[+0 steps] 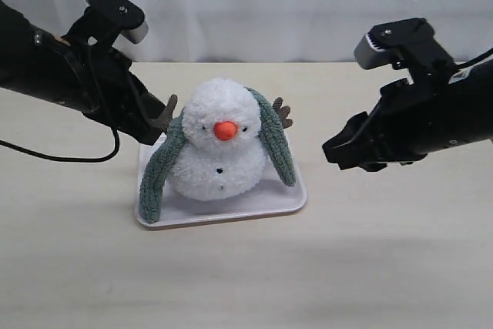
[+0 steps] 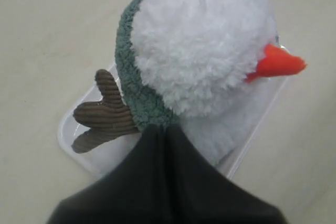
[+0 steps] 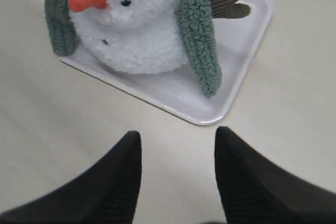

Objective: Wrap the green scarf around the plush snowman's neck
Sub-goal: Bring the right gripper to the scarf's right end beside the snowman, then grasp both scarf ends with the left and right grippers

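The plush snowman (image 1: 219,156) stands upright on a white tray (image 1: 258,204). The green scarf (image 1: 158,171) lies round the back of its neck, and one end hangs down the front on each side. My left gripper (image 1: 159,135) is to the left of the snowman, behind a brown twig arm (image 1: 166,109). In the left wrist view its jaws are closed at the scarf (image 2: 131,93), right where the scarf leaves the head (image 2: 205,40); the left gripper (image 2: 164,128) holds nothing. My right gripper (image 1: 335,153) hovers right of the tray, open and empty (image 3: 177,137), apart from the scarf's end (image 3: 199,40).
The tray (image 3: 236,72) rests on a pale wooden tabletop with a white curtain behind it. The other twig arm (image 1: 283,115) sticks out behind the right scarf end. A black cable trails from the left arm across the table at the far left.
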